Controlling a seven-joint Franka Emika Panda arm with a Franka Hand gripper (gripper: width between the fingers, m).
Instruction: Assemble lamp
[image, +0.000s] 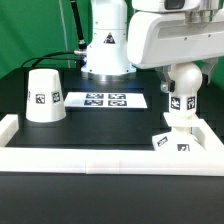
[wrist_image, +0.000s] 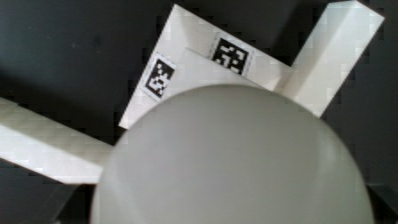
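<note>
The bulb (image: 181, 84) stands upright with its tagged stem on the small blocky base (image: 170, 141), which sits in the near corner of the white fence at the exterior view's right. My gripper (image: 181, 68) is straight above the bulb, with the hand right on its top. Its fingers are on both sides of the bulb, and they grip it. In the wrist view the round bulb (wrist_image: 222, 150) fills the middle and the tagged base (wrist_image: 192, 62) shows beyond it. The cone shade (image: 43, 95) stands apart at the exterior view's left.
The white fence (image: 100, 153) runs along the table's near edge and up both sides; its rails show in the wrist view (wrist_image: 334, 55). The marker board (image: 105, 99) lies mid-table. The robot pedestal (image: 105, 45) stands behind it.
</note>
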